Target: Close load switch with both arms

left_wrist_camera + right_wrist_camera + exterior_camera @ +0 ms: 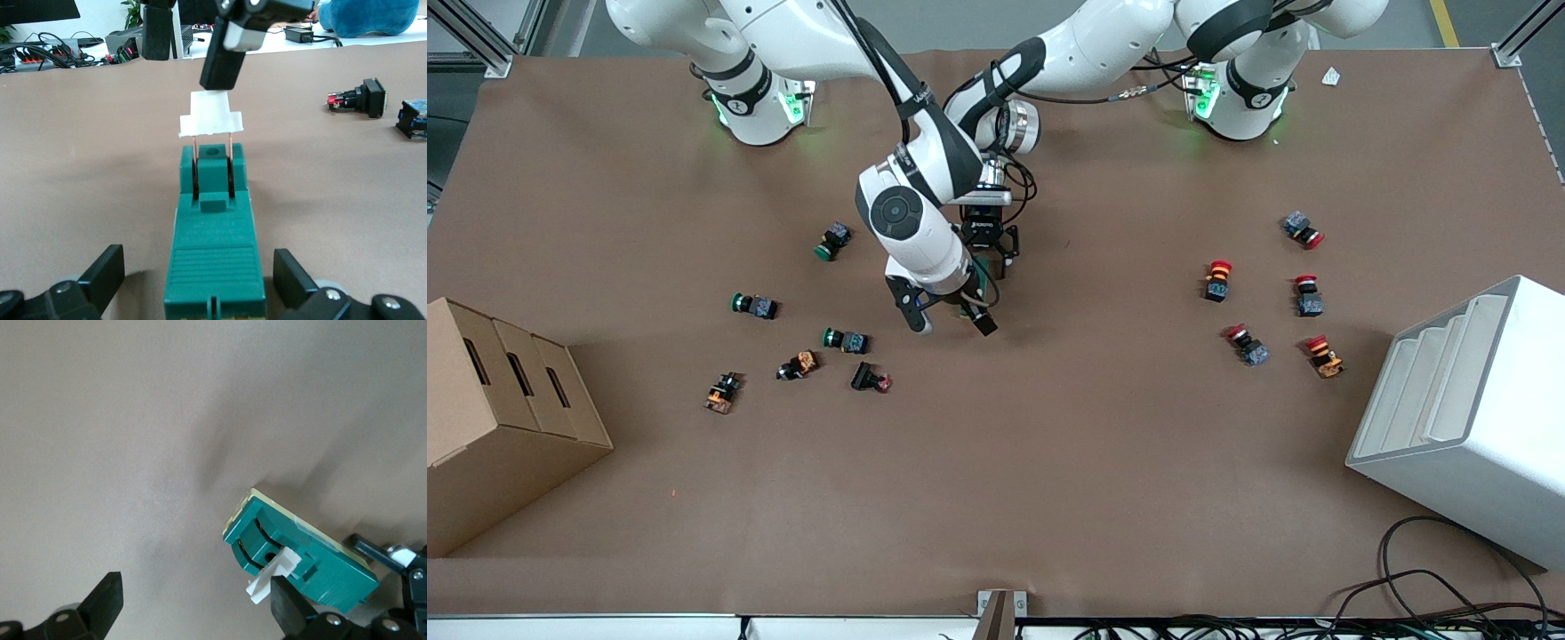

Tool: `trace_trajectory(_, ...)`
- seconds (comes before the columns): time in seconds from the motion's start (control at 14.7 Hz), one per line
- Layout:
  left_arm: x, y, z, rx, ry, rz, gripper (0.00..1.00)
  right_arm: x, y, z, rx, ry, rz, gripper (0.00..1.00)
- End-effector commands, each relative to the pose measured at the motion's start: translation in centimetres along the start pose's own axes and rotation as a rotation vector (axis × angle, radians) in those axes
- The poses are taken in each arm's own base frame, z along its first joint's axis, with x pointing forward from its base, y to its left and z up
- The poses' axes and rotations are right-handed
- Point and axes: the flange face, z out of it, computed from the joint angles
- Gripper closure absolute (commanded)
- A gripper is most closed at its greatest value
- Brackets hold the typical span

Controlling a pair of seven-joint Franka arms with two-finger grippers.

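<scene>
The load switch [215, 233] is a dark-green rectangular plastic block with a ribbed top face and a pale cream base plate, and at one end a white plastic lever piece [210, 117] stands raised clear of the body on two thin copper-coloured blades. It lies on the brown paper-covered table [1049, 462] near the middle, between the two grippers, which meet over it. The left gripper [200, 280], black and two-fingered, sits low at the plain end of the block with its fingers [107, 270] spread to either side of the body and a visible gap on each side, so they frame the switch without touching it; the lever end points away from this gripper. The right gripper [193, 603] hangs over the lever end with its jaws wide apart; in the left wrist view one of its black fingers [223, 57] comes down onto the top of the white lever, while the other stands off to one side with nothing between them. In the right wrist view the switch [300, 553] lies just under that gripper, the lever right beside one fingertip [287, 603]. In the front view the right arm's wrist hides most of the block, leaving only a sliver of green [982, 269] showing beneath the two grippers.
</scene>
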Motion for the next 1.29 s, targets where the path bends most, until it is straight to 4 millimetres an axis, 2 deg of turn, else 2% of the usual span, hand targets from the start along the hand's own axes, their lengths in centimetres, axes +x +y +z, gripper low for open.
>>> trace_trajectory(0.0, -1.1, -0.3, 1.5, 0.007, 0.002, 0.002, 0.01, 0.9, -0.3, 1.3, -0.009, 0.024, -0.025, 0.0)
trace_trajectory(0.41, -1.2, -0.3, 1.5, 0.005, 0.001, 0.004, 0.01, 2.3, -2.0, 3.3, 0.002, 0.041, -0.017, 0.0)
trace_trajectory(0.61, -1.2, -0.3, 1.5, 0.005, 0.001, 0.004, 0.01, 2.6, -2.3, 4.4, 0.005, 0.052, -0.024, 0.0)
trace_trajectory(0.75, -1.0, -0.3, 1.4, 0.005, 0.003, 0.003, 0.01, 3.1, -2.2, 5.8, 0.02, 0.063, -0.023, 0.0)
trace_trajectory(0.88, -0.2, -0.1, 1.4, 0.005, 0.009, 0.004, 0.01, 3.6, -2.1, 6.2, 0.017, 0.075, -0.03, 0.0)
trace_trajectory(1.09, -0.1, -0.1, 1.4, 0.006, 0.01, 0.002, 0.01, 7.6, -2.8, 4.6, -0.013, 0.11, -0.061, 0.0)
trace_trajectory(1.22, 0.0, -0.1, 1.3, 0.009, 0.008, -0.001, 0.01, 11.6, -3.7, 2.5, -0.084, 0.092, -0.131, 0.0)
